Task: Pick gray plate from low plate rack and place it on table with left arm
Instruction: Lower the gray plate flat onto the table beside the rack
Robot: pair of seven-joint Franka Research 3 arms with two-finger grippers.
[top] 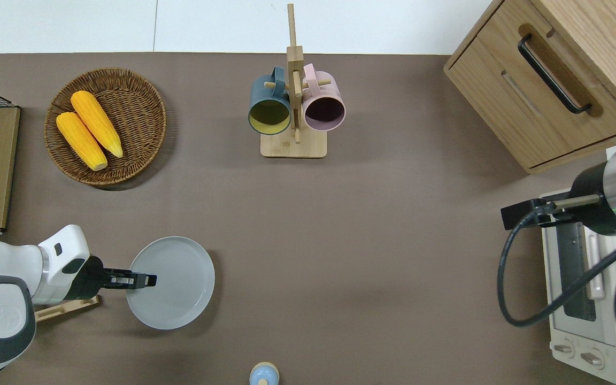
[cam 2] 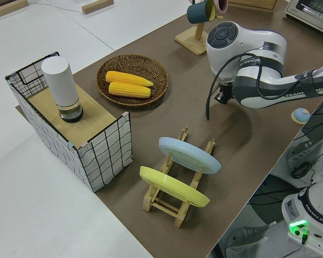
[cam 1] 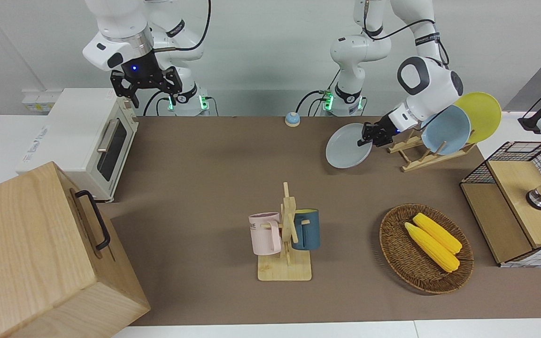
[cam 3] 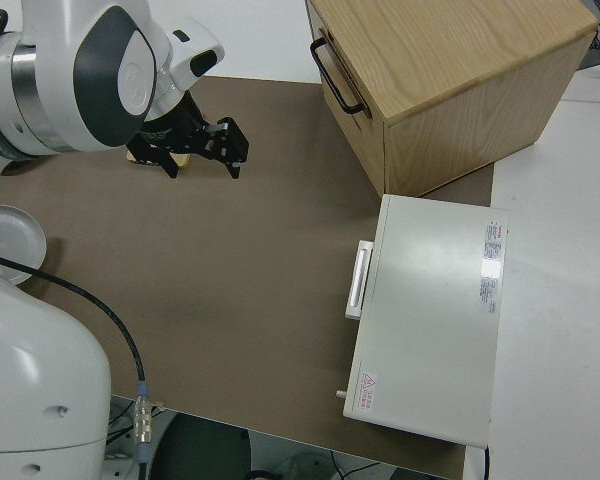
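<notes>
The gray plate (top: 177, 280) is already out of the low plate rack (cam 1: 428, 152), where the blue plate (cam 1: 449, 130) and yellow plate (cam 1: 482, 115) remain. It hangs tilted over bare surface (top: 340, 240) beside the rack, toward the right arm's end, so judging by its slant, lowering and release are still to come. The left pincer (top: 142, 279) is clamped on the plate's rim, its fingers closed tight around the edge. The right pincer (cam 1: 146, 84) is parked, its fingers spread apart and empty.

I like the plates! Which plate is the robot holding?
The gray plate. The left claw grips its rim, out of the low plate rack. The blue plate and yellow plate stand in the rack's slots.
</notes>
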